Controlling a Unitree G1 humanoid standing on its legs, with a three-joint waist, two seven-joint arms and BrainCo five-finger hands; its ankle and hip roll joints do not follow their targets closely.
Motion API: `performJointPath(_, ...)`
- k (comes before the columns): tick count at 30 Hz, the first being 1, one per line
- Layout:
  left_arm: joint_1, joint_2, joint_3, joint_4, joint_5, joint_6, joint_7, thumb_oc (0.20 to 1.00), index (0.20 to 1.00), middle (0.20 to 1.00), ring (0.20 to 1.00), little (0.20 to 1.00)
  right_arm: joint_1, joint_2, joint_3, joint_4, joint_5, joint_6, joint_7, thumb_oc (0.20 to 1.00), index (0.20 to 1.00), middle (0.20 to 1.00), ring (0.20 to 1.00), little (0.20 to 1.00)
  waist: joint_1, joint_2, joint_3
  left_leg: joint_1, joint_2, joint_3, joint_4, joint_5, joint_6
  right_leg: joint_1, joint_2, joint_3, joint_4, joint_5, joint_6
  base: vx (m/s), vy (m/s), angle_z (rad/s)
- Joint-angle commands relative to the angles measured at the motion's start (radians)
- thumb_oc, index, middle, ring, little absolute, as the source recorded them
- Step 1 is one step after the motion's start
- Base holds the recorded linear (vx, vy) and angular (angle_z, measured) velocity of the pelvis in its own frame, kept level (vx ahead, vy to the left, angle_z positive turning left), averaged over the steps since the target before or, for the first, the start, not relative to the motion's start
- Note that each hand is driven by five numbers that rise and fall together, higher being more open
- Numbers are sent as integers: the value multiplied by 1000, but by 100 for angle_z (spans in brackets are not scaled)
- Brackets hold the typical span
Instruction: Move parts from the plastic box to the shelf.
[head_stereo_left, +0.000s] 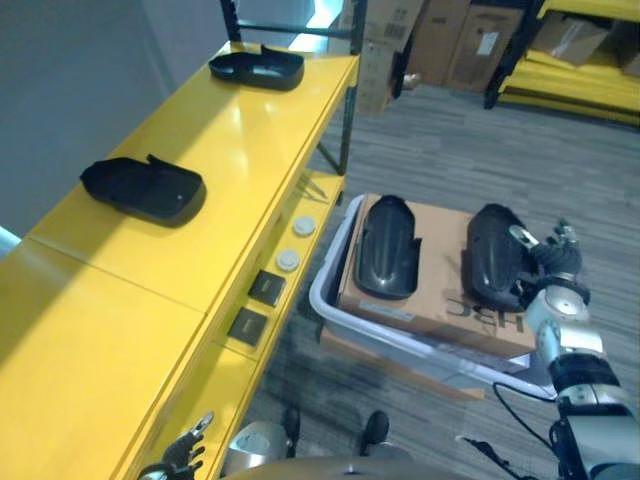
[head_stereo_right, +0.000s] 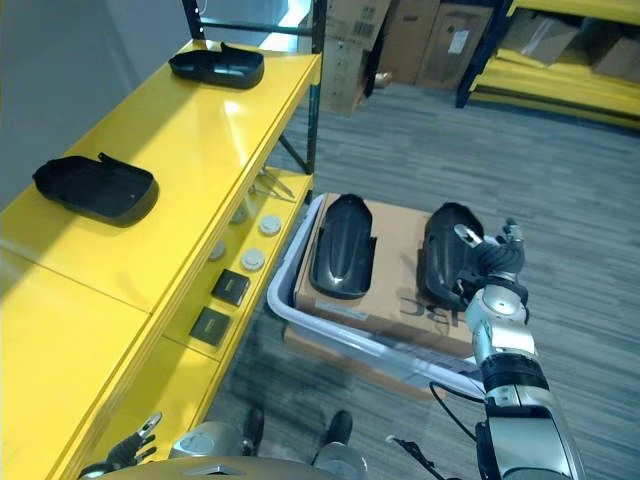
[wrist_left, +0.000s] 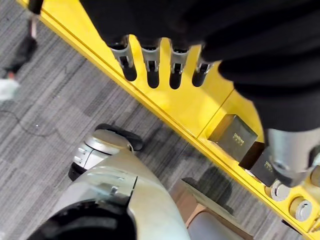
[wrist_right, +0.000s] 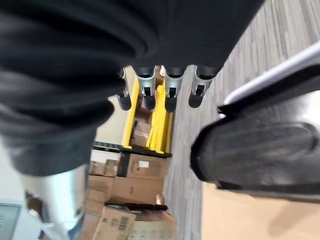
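Parts, four in all, are glossy black moulded shells, elongated with rounded ends. I see two of them on the yellow shelf (head_stereo_left: 250, 150) along my left: the near shelf part (head_stereo_left: 143, 187) lies hollow side up near the wall edge, and the far shelf part (head_stereo_left: 257, 68) lies well apart from it at the far end, close to a dark upright post (head_stereo_left: 350, 90). The shelf top is smooth and reflective; on its lower level I can make out two small dark boxes (head_stereo_left: 257, 305) and two pale round discs (head_stereo_left: 295, 243). The floor (head_stereo_left: 450, 150) is grey striped carpet, and stacked brown cartons (head_stereo_left: 450, 40) and further yellow racking (head_stereo_left: 570, 70) stand at the back of the room. Beside the shelf sits the plastic box (head_stereo_left: 335, 262), pale grey with a rounded rim, carrying a flat cardboard sheet (head_stereo_left: 440, 270). On that sheet the two remaining parts lie side by side, hollow side up: the left box part (head_stereo_left: 387, 245) and the right box part (head_stereo_left: 495, 255). My right hand (head_stereo_left: 550, 255) is moving beside the outer edge of the right box part, fingers (wrist_right: 170, 90) straight and spread, not curled round it. My left hand (head_stereo_left: 180, 455) hangs low by the front of the shelf, its fingers (wrist_left: 150, 67) likewise straight and holding nothing.
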Motion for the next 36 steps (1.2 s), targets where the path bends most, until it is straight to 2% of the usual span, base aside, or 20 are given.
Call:
performJointPath(1,-13,61,-18,2,12,-5,9,1000,1000,1000,1000,1000,-80,-72,42,-19,39,12,-33,1000,1000,1000,1000,1000,40,11,59,-151,-3,-53,80,27,-24,-44,-26,80,112,-85,52,-20,14,15)
performJointPath(4,-13,61,-20,2,8,-5,10,1000,1000,1000,1000,1000,-83,-73,42,-14,45,17,-35,1000,1000,1000,1000,1000,40,12,61,-149,-3,-53,78,27,-24,-44,-27,80,111,-84,52,17,6,12)
performJointPath(5,-5,56,-36,19,-9,-26,9,1000,1000,1000,1000,1000,-119,-83,39,79,20,63,-90,1000,1000,1000,1000,1000,52,18,58,-131,-1,-52,47,25,-18,-32,-29,74,93,-85,54,39,6,0)
performJointPath(9,-13,55,-50,22,-13,-40,15,1000,1000,1000,1000,1000,-167,-119,72,117,-44,75,-132,1000,1000,1000,1000,1000,61,20,55,-139,0,-55,19,39,-15,-44,-29,62,84,-82,57,1,-17,5)
performJointPath(13,-28,70,-59,13,-25,-40,3,1000,1000,1000,1000,1000,-213,-174,105,151,-84,48,-164,1000,1000,1000,1000,1000,66,26,66,-165,2,-59,16,45,-16,-69,-29,48,93,-88,54,-51,-47,15)
performJointPath(14,-32,77,-65,10,-32,-41,2,1000,1000,1000,1000,1000,-231,-190,115,158,-59,10,-187,1000,1000,1000,1000,1000,67,29,74,-175,3,-61,18,47,-17,-80,-28,45,98,-89,53,-62,-50,8)
performJointPath(15,-33,78,-66,10,-34,-41,2,1000,1000,1000,1000,1000,-235,-192,117,159,-55,9,-192,1000,1000,1000,1000,1000,67,29,75,-177,3,-62,18,47,-17,-82,-27,45,99,-90,53,-50,-47,4)
performJointPath(16,-36,82,-66,11,-37,-42,1,1000,1000,1000,1000,1000,-238,-197,115,156,-61,15,-199,1000,1000,1000,1000,1000,65,30,79,-183,4,-61,20,47,-18,-91,-27,44,104,-91,52,-62,-50,4)
performJointPath(17,-45,87,-67,11,-41,-43,-2,1000,1000,1000,1000,1000,-243,-211,117,167,-84,51,-203,1000,1000,1000,1000,1000,62,32,88,-197,4,-60,20,49,-17,-109,-26,44,111,-92,51,-79,-65,2)
performJointPath(19,-54,94,-71,9,-45,-49,-5,1000,1000,1000,1000,1000,-253,-229,125,186,-78,43,-192,1000,1000,1000,1000,1000,60,30,98,-211,6,-59,23,50,-18,-127,-24,44,118,-92,49,-79,-75,0)
performJointPath(23,-77,108,-83,-3,-60,-51,-13,1000,1000,1000,1000,1000,-290,-263,158,229,-113,68,-211,1000,1000,1000,1000,1000,54,33,118,-236,9,-57,28,52,-17,-160,-18,47,131,-93,45,-60,-70,0)
performJointPath(29,-101,117,-105,-16,-84,-64,-15,1000,1000,1000,1000,1000,-325,-295,190,273,-144,51,-282,1000,1000,1000,1000,1000,48,40,142,-264,10,-56,32,56,-15,-195,-11,47,140,-92,39,-52,-54,-1)
performJointPath(36,-114,133,-109,-43,-92,-52,-9,1000,1000,1000,1000,1000,-338,-326,202,268,-145,50,-265,1000,1000,1000,1000,1000,42,43,154,-275,13,-57,17,63,-17,-213,-3,48,131,-87,36,-31,-40,0)
